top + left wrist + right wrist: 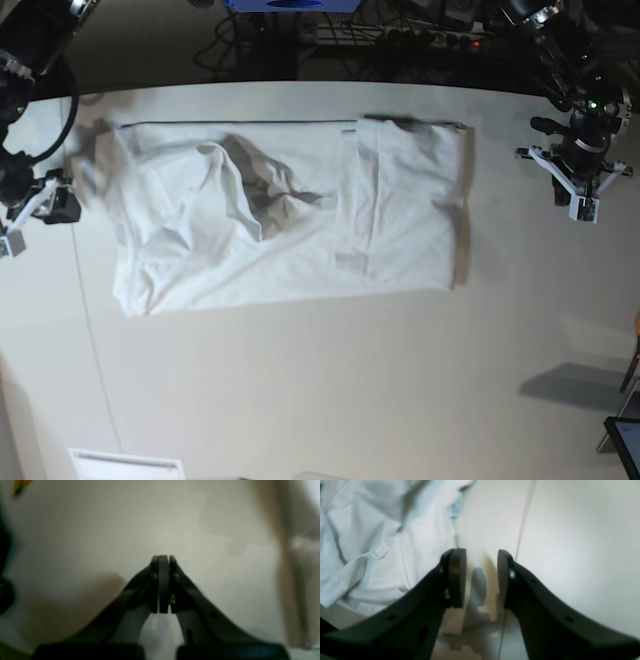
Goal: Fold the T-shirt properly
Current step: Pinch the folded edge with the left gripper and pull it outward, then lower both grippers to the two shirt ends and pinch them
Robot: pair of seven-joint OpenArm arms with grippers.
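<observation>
Pale desk (330, 380) carries your T-shirt (290, 225), spread across its far half, rumpled at one side and folded over at the other. Your left end effector (163, 583) is closed on nothing, clear of the cloth. Your right end effector (481, 577) stands parted, empty, just beside the shirt's edge.

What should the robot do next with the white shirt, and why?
Probably the right end effector should reach back to the rumpled side of the T-shirt and smooth it. Its jaws are apart with nothing between them, just beside the cloth's edge, and that side is bunched into wrinkles, while the far side already lies folded over. The left end effector is shut, off the cloth.
</observation>
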